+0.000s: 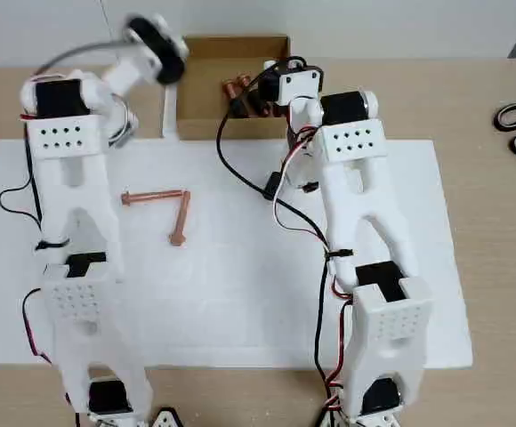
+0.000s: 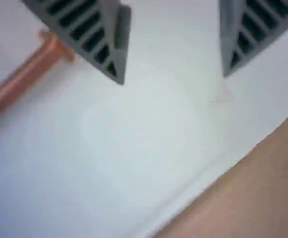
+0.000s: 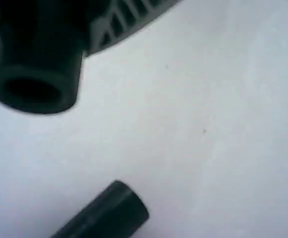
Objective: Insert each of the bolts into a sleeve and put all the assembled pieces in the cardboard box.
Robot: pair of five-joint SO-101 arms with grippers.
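Left gripper [image 2: 171, 74]: jaws apart over white sheet [image 2: 134, 148] near its edge, copper bolt [image 2: 20, 84] beside. Right gripper [image 3: 69, 34]: clamped on black sleeve [image 3: 35, 74]; second sleeve [image 3: 109, 213] on sheet.

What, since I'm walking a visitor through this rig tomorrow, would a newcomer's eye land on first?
Probably the two copper bolts lying loose in a rough L on the white sheet, with more copper pieces in the cardboard box at the sheet's far edge. Close up, the left claw hangs open beside a bolt, and the right claw holds a black sleeve, a second sleeve lying on the sheet nearby.
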